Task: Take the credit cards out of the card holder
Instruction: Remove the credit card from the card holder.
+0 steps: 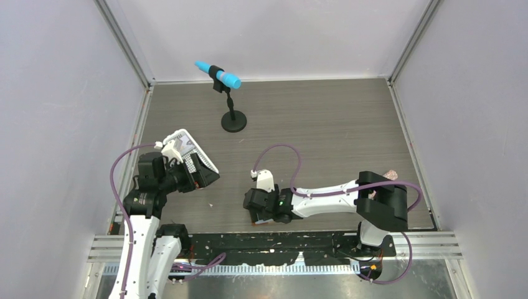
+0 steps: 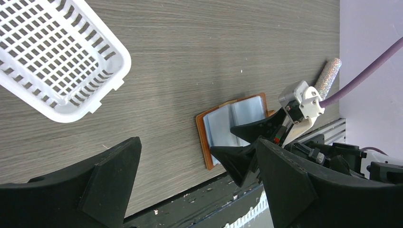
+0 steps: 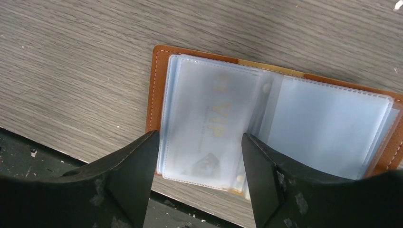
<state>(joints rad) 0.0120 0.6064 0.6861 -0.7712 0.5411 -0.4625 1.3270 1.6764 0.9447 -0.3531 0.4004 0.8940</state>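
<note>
The tan leather folding card holder (image 3: 154, 95) lies open at the near edge of the grey wood-grain table (image 3: 71, 47), with pale whitish-blue credit cards (image 3: 209, 118) sleeved inside. The left gripper (image 2: 197, 152) and right gripper (image 3: 199, 152) are released and empty, the right straddling one clear sleeve. Pinching sleeve rather than card would likely lift the whole holder.

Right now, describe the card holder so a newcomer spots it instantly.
On the grey wood table, look along the near edge, below the right gripper. The card holder lies open and flat there: tan leather rim around pale blue clear sleeves, unlike the white slatted basket.
</note>
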